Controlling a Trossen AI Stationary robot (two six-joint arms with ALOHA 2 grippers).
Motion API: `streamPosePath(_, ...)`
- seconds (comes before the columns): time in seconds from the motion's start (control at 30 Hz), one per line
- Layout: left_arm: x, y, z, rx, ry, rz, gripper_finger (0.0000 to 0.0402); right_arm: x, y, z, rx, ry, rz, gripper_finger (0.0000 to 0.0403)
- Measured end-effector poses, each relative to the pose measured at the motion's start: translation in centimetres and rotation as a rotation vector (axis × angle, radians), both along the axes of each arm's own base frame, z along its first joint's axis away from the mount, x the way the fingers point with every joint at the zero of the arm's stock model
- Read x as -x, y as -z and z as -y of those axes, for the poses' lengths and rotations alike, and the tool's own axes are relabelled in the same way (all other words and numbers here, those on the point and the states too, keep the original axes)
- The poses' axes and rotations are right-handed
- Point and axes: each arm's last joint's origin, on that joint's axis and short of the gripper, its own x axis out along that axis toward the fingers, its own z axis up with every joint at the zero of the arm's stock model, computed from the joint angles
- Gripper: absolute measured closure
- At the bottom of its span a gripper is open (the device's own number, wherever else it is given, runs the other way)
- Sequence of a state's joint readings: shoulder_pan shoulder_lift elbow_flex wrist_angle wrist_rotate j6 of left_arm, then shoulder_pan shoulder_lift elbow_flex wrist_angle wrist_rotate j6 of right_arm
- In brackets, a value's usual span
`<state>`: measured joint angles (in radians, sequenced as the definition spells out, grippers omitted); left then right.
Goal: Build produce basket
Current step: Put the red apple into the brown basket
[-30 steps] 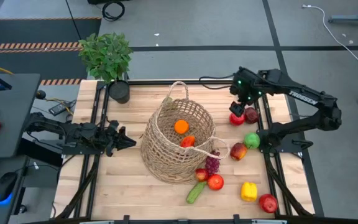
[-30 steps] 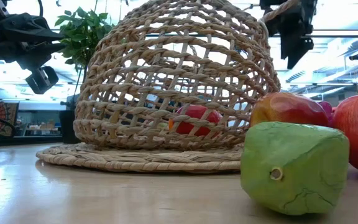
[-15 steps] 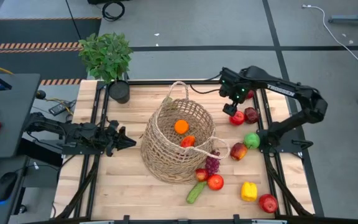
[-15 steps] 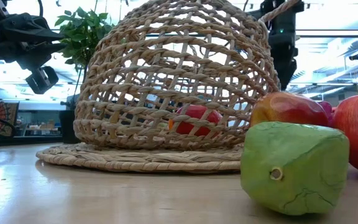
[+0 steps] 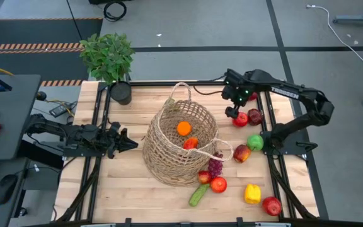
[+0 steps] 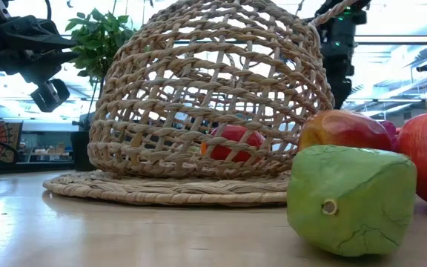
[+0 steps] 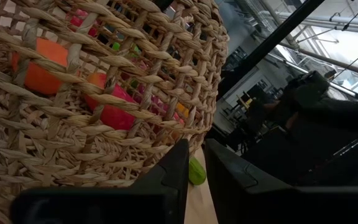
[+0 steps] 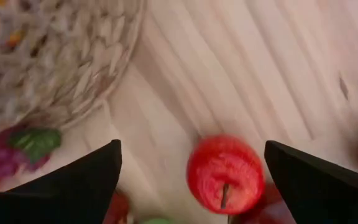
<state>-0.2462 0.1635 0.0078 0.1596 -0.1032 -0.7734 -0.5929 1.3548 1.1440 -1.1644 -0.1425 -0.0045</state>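
Basket [image 5: 180, 144] mid-table, standing upright, mouth up, with an orange [image 5: 183, 128] and a red piece inside. Rest of the produce scattered right of it: grapes [image 5: 215, 166], cucumber [image 5: 198, 194] and yellow pepper [image 5: 252, 193] near, green apple [image 5: 255, 142] farther right. Right gripper [image 5: 232, 112] poised at the far right of the table, fingers spread wide, holding nothing. Directly beneath, between the fingers in the wrist view, a red apple [image 8: 225, 174], round, stem up, so no long axis to match; a straight drop likely enough. Left gripper [image 5: 128, 144] parked left of the basket, fingers narrow, nearly together, much farther from that apple.
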Motion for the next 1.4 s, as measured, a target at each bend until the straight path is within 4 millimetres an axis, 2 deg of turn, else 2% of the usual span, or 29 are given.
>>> streamPosePath(0.2, 0.0, 0.0, 0.0, 0.0, 0.0, 0.0, 0.0339, 2.4, 3.2, -1.6, 0.032, 0.004, -0.041, 0.0003)
streamPosePath(0.37, 0.0, 0.0, 0.0, 0.0, 0.0, 0.0, 0.0341, 3.2, 4.8, -2.1, 0.052, -0.052, -0.069, 0.0003)
streamPosePath(0.5, 0.0, 0.0, 0.0, 0.0, 0.0, 0.0, 0.0345, 3.2, 5.6, -2.0, 0.09, -0.105, -0.074, 0.0003)
streamPosePath(0.83, 0.0, 0.0, 0.0, 0.0, 0.0, 0.0, 0.034, 3.9, 8.2, -2.6, 0.056, -0.12, -0.113, 0.0003)
streamPosePath(1.2, 0.0, 0.0, 0.0, 0.0, 0.0, 0.0, 0.0343, 2.9, 9.7, -2.4, 0.0, -0.148, -0.184, 0.0005)
streamPosePath(1.4, 0.0, 0.0, 0.0, -0.001, 0.0, 0.0, 0.0338, 2.5, 10.5, -2.2, -0.026, -0.155, -0.22, 0.0026)
